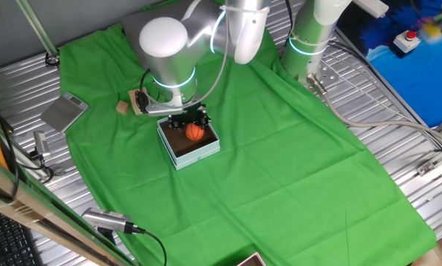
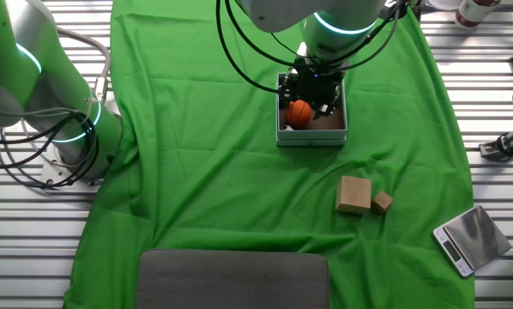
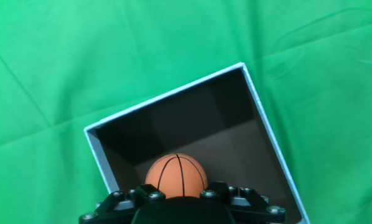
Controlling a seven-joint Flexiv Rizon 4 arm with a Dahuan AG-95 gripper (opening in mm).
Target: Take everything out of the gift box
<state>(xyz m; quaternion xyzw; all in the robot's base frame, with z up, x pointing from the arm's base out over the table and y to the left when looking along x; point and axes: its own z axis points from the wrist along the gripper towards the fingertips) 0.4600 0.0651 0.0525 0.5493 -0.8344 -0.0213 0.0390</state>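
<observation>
The robot's pincer hangs low over the gift box on the green-draped surface, with the orange mini basketball inside the box just beside its fingers. Whether the pincer grips the ball cannot be told. Two tan wooden blocks lie on the cloth well apart from the box.

2 fixed cams, opposite sides, high, share gift box; hand cam straight down, close.

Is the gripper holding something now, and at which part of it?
It cannot be told. The gripper is over the gift box at the orange basketball, but whether the jaws grip it is unclear.
</observation>
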